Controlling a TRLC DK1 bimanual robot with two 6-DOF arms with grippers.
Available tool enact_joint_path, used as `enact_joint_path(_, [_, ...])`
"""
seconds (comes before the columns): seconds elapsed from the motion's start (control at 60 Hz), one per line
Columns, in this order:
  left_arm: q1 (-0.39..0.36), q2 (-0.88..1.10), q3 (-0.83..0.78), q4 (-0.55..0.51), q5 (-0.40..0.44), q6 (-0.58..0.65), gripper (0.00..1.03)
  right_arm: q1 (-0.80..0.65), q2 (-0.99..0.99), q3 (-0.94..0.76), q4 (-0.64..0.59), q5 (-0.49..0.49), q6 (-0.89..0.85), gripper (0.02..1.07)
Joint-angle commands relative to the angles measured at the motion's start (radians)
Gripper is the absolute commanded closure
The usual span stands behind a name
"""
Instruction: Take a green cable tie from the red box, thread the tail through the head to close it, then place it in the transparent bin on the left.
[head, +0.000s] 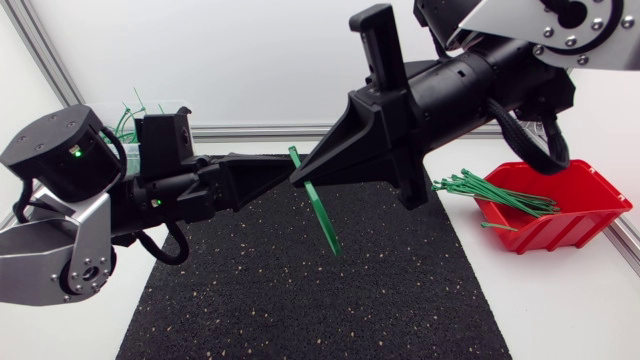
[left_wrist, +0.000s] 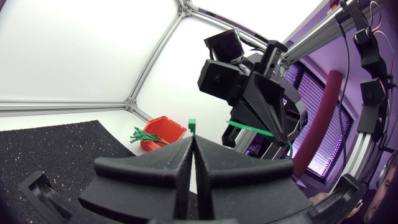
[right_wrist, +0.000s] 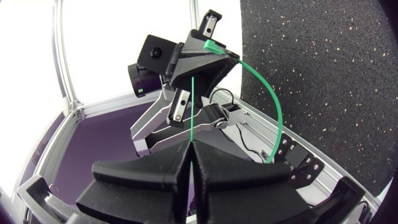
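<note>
Currently both pincers meet tip to tip above the black mat (head: 300, 300). Left pincer (left_wrist: 191, 144): fingers together, clamped on the green cable tie (head: 322, 215), one end poking just past its tips. Right pincer (right_wrist: 191, 146): clamped on the same tie, whose free length curves away below both. Red box (head: 560, 215) lies to the right of the mat.
</note>
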Motion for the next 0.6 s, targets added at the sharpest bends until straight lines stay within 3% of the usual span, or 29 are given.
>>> enact_joint_path(0.0, [0.012,-0.017,-0.008,0.018,-0.007,-0.031,1.0,-0.003,0.025,0.034,-0.016,-0.009,0.032,1.01])
enact_joint_path(0.25, [0.068,-0.038,0.03,0.018,-0.007,-0.068,1.0,-0.017,0.048,0.065,-0.016,-0.009,0.032,1.01])
enact_joint_path(0.583, [0.073,-0.015,0.07,0.016,-0.007,-0.11,1.0,-0.034,0.066,0.088,-0.01,-0.011,0.032,1.01])
